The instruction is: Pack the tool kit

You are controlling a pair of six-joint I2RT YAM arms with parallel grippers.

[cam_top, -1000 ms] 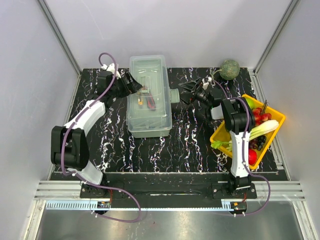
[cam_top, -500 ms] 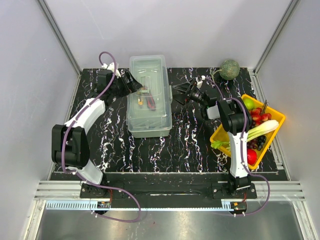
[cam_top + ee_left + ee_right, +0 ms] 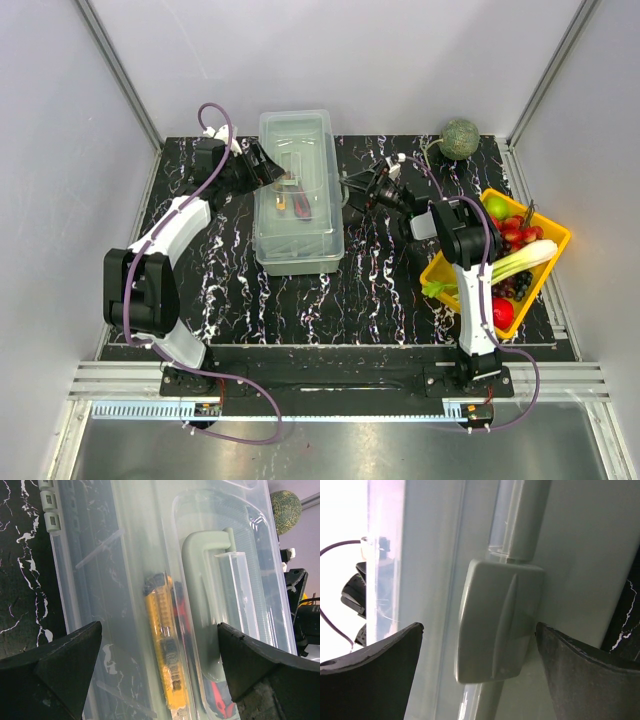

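From above, the toolbox (image 3: 297, 195) lies on the bench (image 3: 380, 280), long axis near to far, with the left pincer (image 3: 263, 166) at its left side and the right pincer (image 3: 349, 190) at its right. Left wrist: spread, facing the lid (image 3: 125, 580). Right wrist: spread, latch (image 3: 497, 620) dead ahead.

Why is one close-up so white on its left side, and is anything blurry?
Right wrist view: a bright background blows out the upper left beside the toolbox, and its latch looks slightly soft. Left wrist view: the yellow knife is hazy through the lid. Top external view: evenly lit and sharp.
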